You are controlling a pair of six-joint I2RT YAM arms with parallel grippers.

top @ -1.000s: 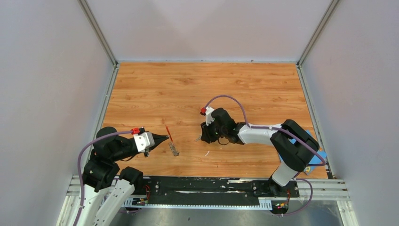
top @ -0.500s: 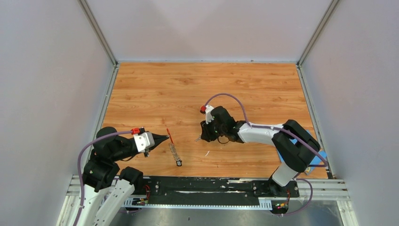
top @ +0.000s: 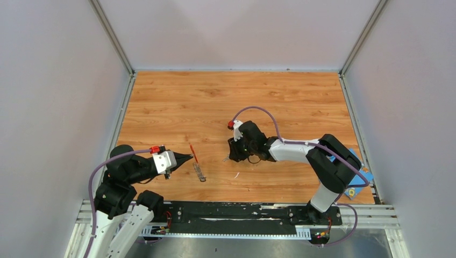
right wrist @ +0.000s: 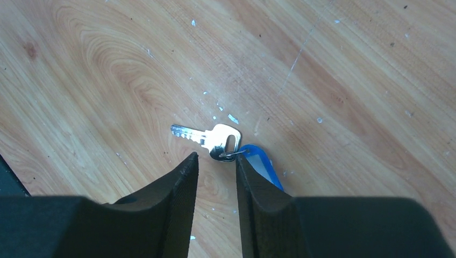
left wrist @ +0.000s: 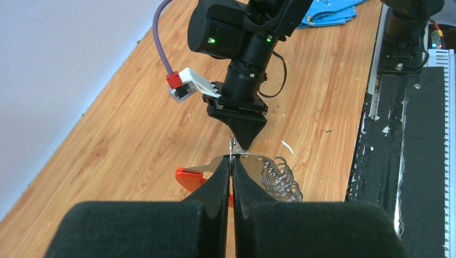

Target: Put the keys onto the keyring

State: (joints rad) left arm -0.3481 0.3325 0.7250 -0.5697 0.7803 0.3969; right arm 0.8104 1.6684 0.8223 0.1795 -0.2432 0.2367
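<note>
The grey tail of the thin red looped keyring with its coil of grey metal wire (top: 199,172) is swinging back in; half a second ago it was dangling further toward 6 o'clock. The right arm is nudging its wrist toward 9 o'clock. The left claw (top: 189,156) is pressing together on the keyring's thin metal strip, holding it up well above the wooden counter (top: 215,97).

The right claw (right wrist: 216,158) is hovering with its fingers slightly apart, gripping nothing. The small silvery key with the blue-and-white oval tag (right wrist: 207,137) is lying flat just past its tips, at 3 o'clock from the keyring. So we are looking at the pick-up step, I'd say: next, lowering to straddle that key and closing.

The right wrist view is showing the key clearly; overhead it is barely a speck. The left wrist view is revealing the pinch and a blue cloth (left wrist: 333,11) at 1 o'clock.
</note>
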